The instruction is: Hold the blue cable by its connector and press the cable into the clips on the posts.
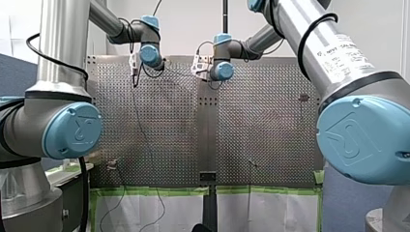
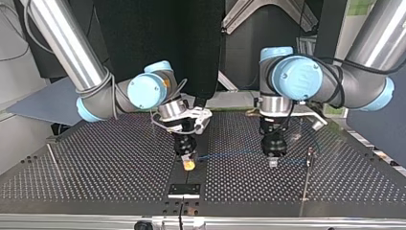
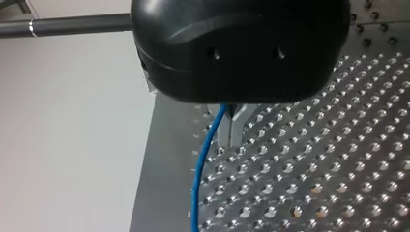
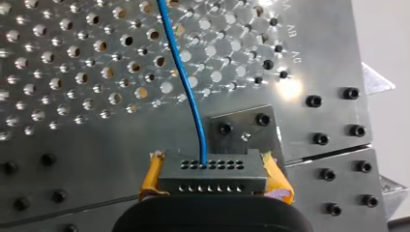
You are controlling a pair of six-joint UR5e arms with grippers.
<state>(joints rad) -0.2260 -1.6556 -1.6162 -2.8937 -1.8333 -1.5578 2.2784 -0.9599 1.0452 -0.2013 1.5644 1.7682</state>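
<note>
In the front view my left arm (image 1: 63, 58) and my right arm (image 1: 333, 53) reach to the far edge of the desk (image 1: 261, 125). The fingers are too small there to read.

In the top view my right gripper (image 2: 188, 164) stands low over the middle of the desk, and my left gripper (image 2: 273, 162) is near it. The blue cable (image 2: 230, 155) is stretched between them, just above the desk. A post (image 2: 311, 154) stands just beside my left gripper, but I cannot make out its clip. If I press down before the cable lies over the clip, I think it slides past the post.

In the left wrist view the black body hides much. The metal fingers (image 3: 232, 126) are narrow, and the cable comes out between them, so I judge they pinch it. Too much tension could drag it through.

In the right wrist view the yellow pads (image 4: 278, 181) clamp the connector (image 4: 212, 170) from both sides. A sharp bend there may strain the wire. No post shows in this view.
</note>
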